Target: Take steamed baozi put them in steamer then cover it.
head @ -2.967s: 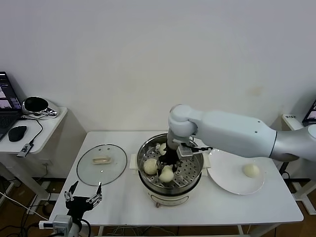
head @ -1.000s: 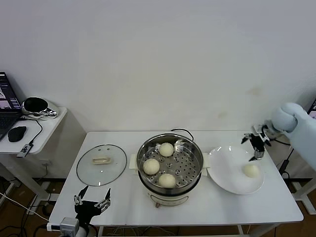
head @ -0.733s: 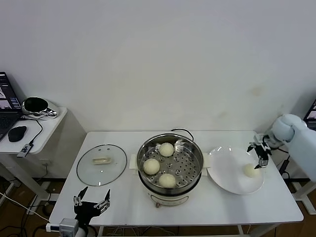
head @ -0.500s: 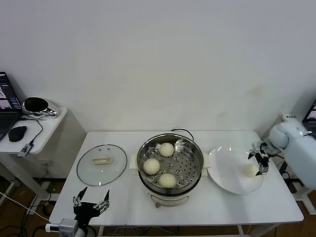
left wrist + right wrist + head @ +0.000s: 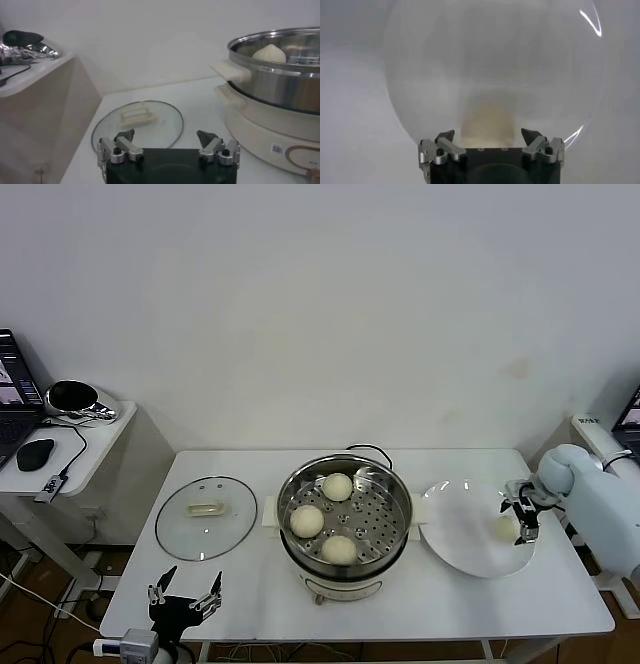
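The steamer stands mid-table with three steamed baozi on its perforated tray: one at the back, one at the left, one at the front. Another baozi lies on the white plate to its right. My right gripper is open at that bun, a finger on either side of it. In the right wrist view the bun fills the gap between the spread fingers of the right gripper. My left gripper hangs open by the table's front left edge. The steamer wall shows in the left wrist view.
The glass lid lies flat on the table left of the steamer; it also shows as the lid ahead of the left gripper. A side desk with a mouse and laptop stands at far left.
My right gripper has come down from the steamer to the bun on the plate, opening wider. Three seconds ago it was inside the steamer. The left arm barely moved.
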